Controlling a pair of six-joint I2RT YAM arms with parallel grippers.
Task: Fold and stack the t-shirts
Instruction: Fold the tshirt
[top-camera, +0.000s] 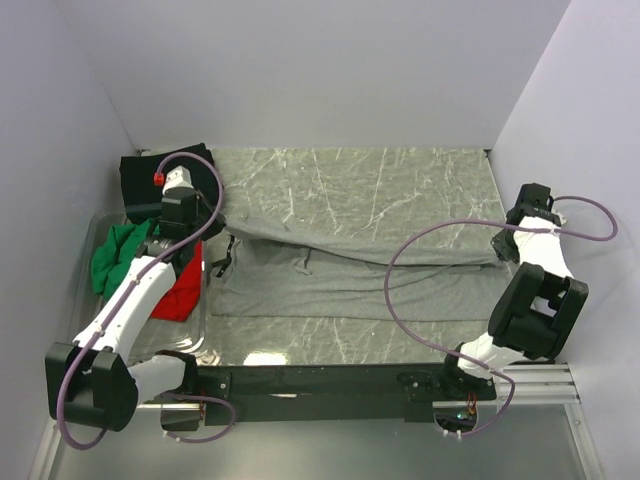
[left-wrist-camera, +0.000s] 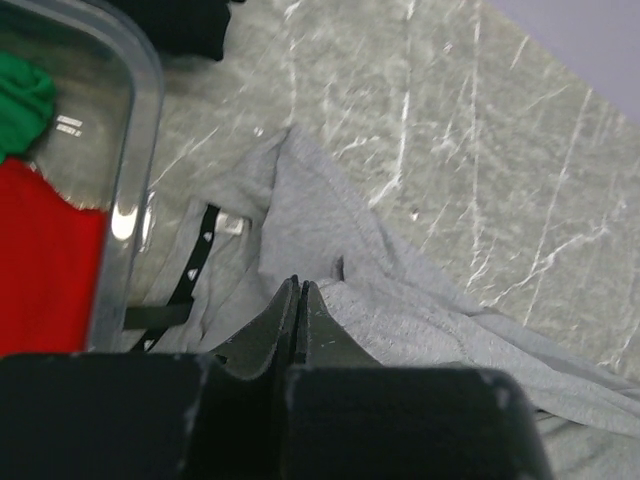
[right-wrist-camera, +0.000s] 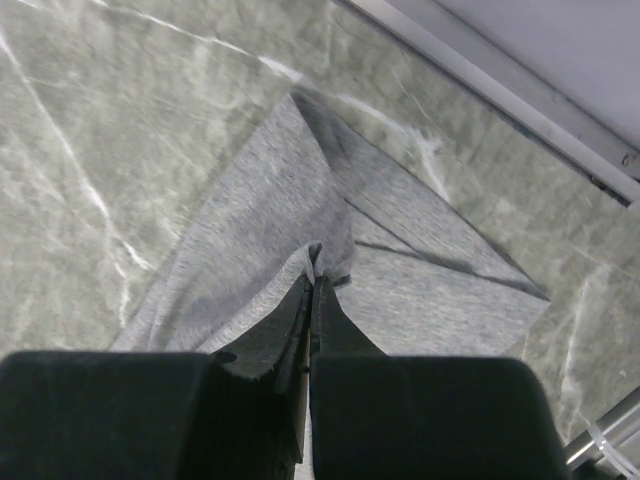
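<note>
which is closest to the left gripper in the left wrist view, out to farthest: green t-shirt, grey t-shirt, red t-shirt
1. The grey t-shirt: pinched in the shut left gripper.
2. The red t-shirt: on its left, inside the clear bin.
3. The green t-shirt: same bin, beyond the red one.

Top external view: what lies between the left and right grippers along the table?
Only the grey t-shirt, its raised edge running from the left gripper to the right gripper, both pinching it; the top view shows it.
</note>
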